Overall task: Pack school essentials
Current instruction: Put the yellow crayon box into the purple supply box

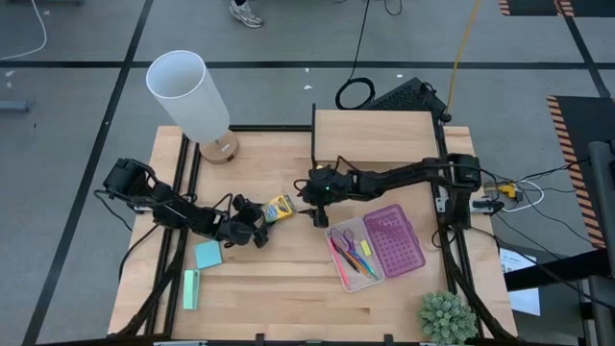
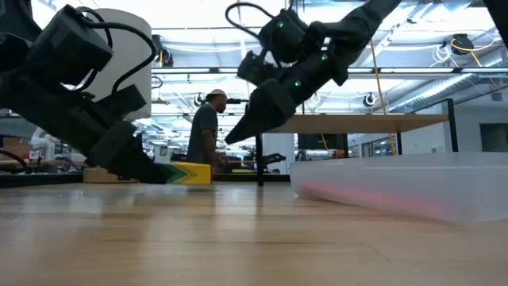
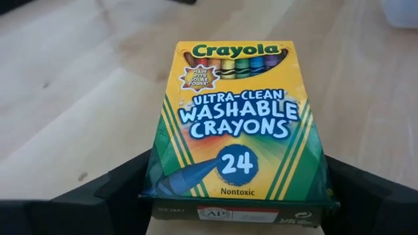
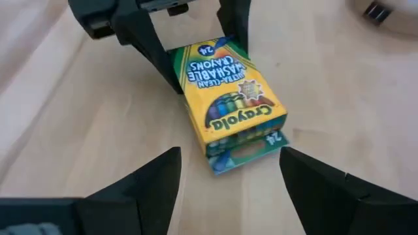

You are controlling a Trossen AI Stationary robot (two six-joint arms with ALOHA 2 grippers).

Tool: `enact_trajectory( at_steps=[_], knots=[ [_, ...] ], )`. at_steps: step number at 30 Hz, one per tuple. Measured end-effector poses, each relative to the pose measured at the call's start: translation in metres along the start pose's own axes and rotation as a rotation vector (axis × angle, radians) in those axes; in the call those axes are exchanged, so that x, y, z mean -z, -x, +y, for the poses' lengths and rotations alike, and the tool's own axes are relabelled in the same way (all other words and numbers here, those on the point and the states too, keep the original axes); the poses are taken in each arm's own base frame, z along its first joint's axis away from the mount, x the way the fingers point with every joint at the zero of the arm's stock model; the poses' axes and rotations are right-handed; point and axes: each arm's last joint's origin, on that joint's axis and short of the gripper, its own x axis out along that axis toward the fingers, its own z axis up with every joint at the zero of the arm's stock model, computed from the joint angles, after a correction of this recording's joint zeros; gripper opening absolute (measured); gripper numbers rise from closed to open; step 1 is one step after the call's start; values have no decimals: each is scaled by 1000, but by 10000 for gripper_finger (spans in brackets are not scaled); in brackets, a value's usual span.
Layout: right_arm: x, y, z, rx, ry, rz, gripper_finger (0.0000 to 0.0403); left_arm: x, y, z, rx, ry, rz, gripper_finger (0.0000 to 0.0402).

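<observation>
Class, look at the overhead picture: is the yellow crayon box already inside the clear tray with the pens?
No. The yellow crayon box is held just above the table outside the clear tray, between the left gripper's fingers.

Grey floor (image 1: 77,86) with dark tape lines, wooden table (image 1: 288,279), person (image 2: 205,131) standing beyond, ceiling strip lights

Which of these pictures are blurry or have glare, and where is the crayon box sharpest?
Left wrist view: the crayon box is sharp, its print readable. Right wrist view: sharp on the box, soft on the right gripper up close. Low view: the clear tray and near tabletop blur; bright ceiling lights leave both arms dark silhouettes. High view: even light, no glare.
</observation>
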Motion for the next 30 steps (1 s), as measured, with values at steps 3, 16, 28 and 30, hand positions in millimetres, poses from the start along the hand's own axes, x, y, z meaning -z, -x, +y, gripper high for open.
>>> enact_trajectory(
  at_steps=[3,16,28,30],
  knots=[
    [1,9,6,41,76,6,254,-4,2,0,6,-5,-18,337],
    [25,52,44,171,661,-180,297,-41,25,-4,187,18,-175,339],
    [10,63,74,256,1023,-432,358,-63,39,-9,393,38,-305,333],
    [7,60,76,269,1077,-438,353,-63,40,-9,412,34,-302,337]
  ],
)
